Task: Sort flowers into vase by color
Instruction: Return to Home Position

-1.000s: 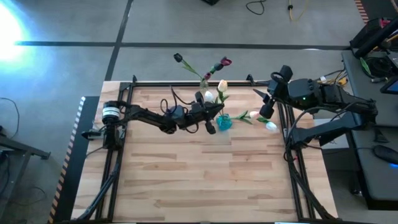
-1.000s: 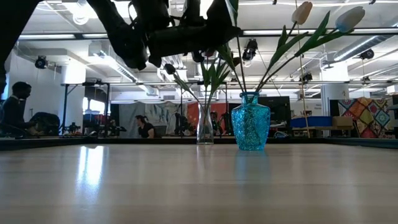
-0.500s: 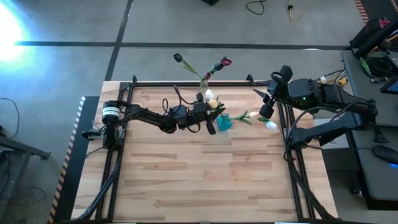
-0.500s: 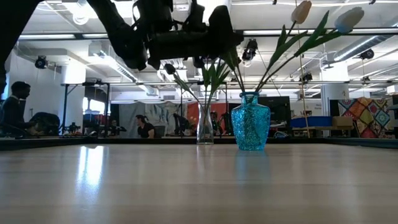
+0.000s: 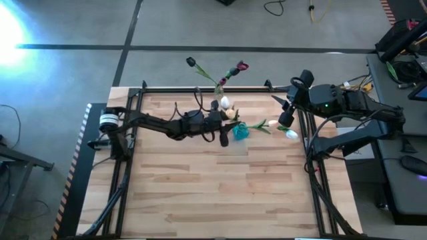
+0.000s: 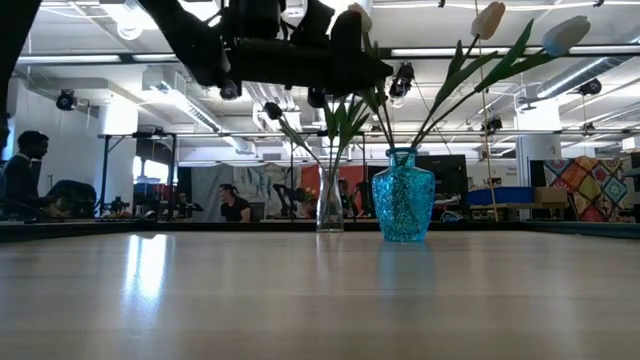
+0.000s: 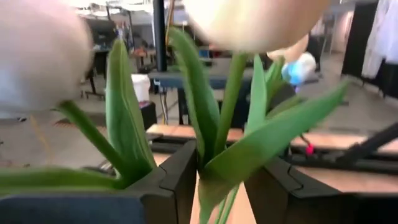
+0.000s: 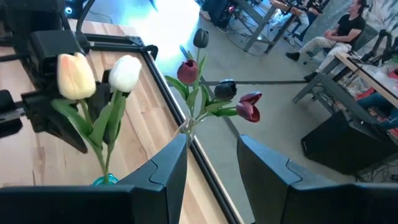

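Sorting looks done to me. The dark tulips [image 8: 188, 71] stand in the clear vase [image 6: 330, 205]. The pale tulips [image 8: 125, 73], white and peach, stand in the blue vase [image 6: 403, 195]. I see no tulip lying on the tabletop [image 5: 220, 193]. What is left, I think, is for the arms to go back to rest.

The left pincer [image 5: 225, 132] hangs just beside the blue vase, up among the pale tulips. Its fingers are apart. Green leaves [image 7: 199, 112] and a stem sit in the gap, not squeezed as far as I can tell. The right pincer [image 5: 285, 121] waits at the right edge of the tabletop, fingers apart and holding nothing.

Both vases stand near the far edge, and the clear vase is right at the rail [image 5: 173, 89]. The near part of the tabletop is open. The left pincer should back out slowly, or a leaf could catch and tip the blue vase.
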You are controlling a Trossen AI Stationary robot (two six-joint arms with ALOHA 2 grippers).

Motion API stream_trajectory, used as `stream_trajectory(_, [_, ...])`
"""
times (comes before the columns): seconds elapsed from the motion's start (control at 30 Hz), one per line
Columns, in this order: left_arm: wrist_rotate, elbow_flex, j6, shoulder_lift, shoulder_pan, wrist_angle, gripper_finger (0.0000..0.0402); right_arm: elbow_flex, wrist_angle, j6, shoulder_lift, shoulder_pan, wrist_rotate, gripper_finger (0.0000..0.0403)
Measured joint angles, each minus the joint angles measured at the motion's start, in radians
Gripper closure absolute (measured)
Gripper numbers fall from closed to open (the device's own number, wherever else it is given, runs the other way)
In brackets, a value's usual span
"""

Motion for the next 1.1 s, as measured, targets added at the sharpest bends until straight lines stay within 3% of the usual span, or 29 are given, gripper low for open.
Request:
stream_trajectory(0.73, [0.002,-0.029,0.088,-0.198,-0.014,-0.419,0.0250,0.000,0.012,-0.044,-0.001,0.000,0.000,0.0271])
stream_trajectory(1.1, [0.001,-0.284,0.085,-0.449,-0.020,-0.384,0.0251,-0.066,0.016,-0.091,-0.017,0.000,-0.018,0.0287])
